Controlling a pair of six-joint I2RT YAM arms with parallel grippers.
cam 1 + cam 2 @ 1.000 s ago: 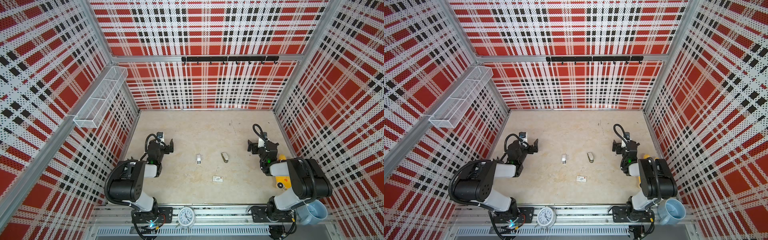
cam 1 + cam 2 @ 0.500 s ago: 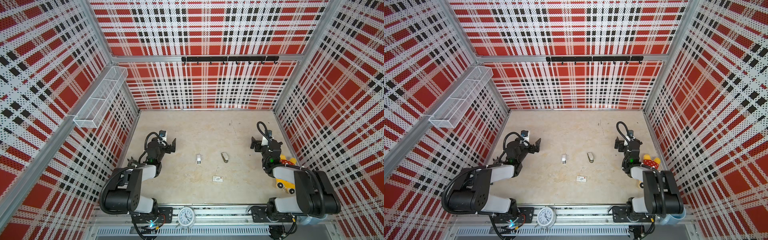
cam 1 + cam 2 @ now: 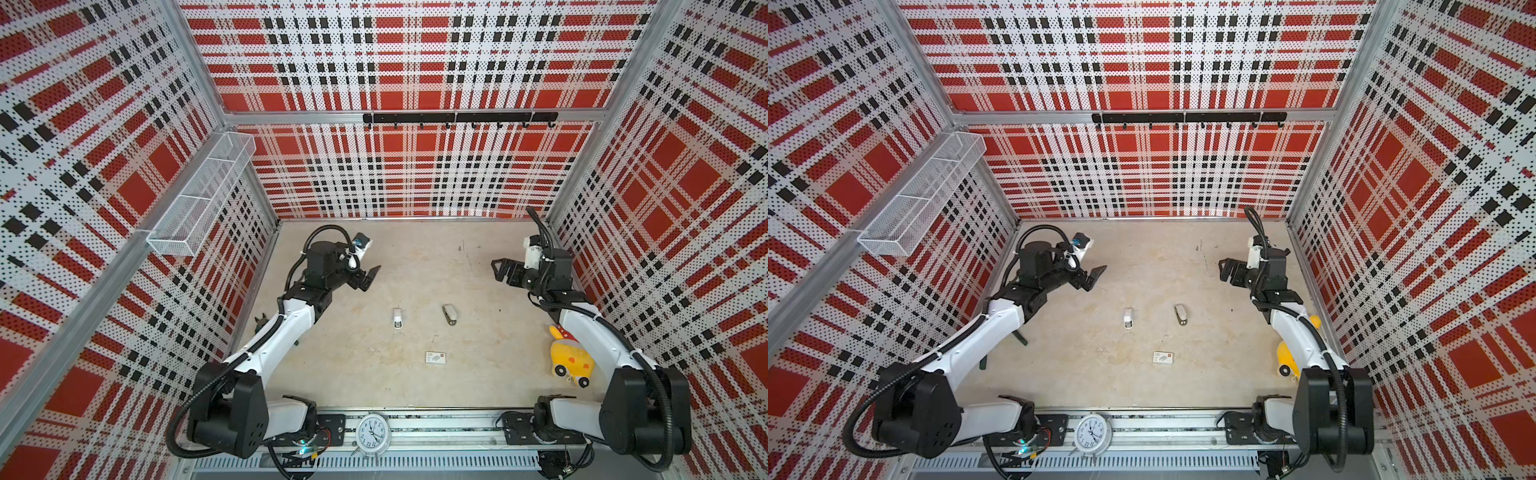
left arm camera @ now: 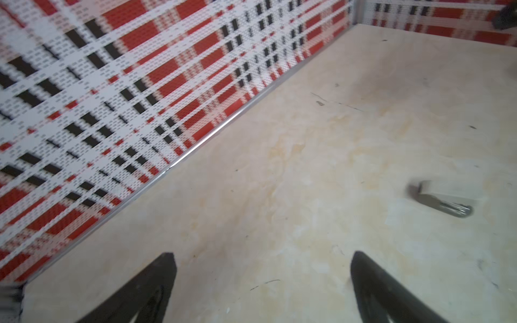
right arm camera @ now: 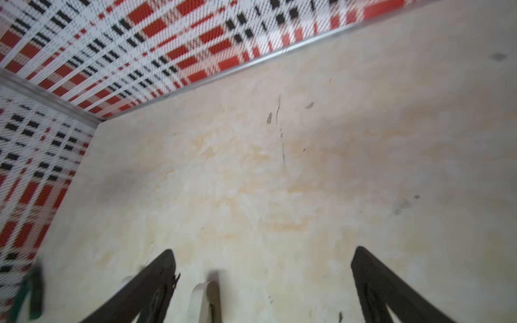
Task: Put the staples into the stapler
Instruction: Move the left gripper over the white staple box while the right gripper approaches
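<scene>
In both top views the stapler (image 3: 450, 313) (image 3: 1180, 314), grey-white with a metal nose, lies mid-floor. Left of it lies a small white tray with a silver-grey end, which looks like the staples (image 3: 397, 318) (image 3: 1128, 318). My left gripper (image 3: 371, 279) (image 3: 1095, 278) (image 4: 262, 256) hangs open above the floor, behind and left of both. The left wrist view shows the stapler (image 4: 442, 200) blurred, off to one side. My right gripper (image 3: 497, 271) (image 3: 1223, 271) (image 5: 263, 250) is open too, behind and right of the stapler. A blurred white-grey thing (image 5: 209, 299) lies low between its fingers; I cannot tell which it is.
A white box sleeve with an orange mark (image 3: 436, 357) lies nearer the front. A yellow toy car (image 3: 569, 361) sits by the right arm and a dark green object (image 3: 262, 322) by the left arm. An alarm clock (image 3: 372, 432) stands on the front rail. A wire basket (image 3: 199, 199) hangs on the left wall.
Both arms have unfolded and stretched out, carrying the grippers up and toward the back. The jaws stayed open. The stapler, staples and box have not moved.
</scene>
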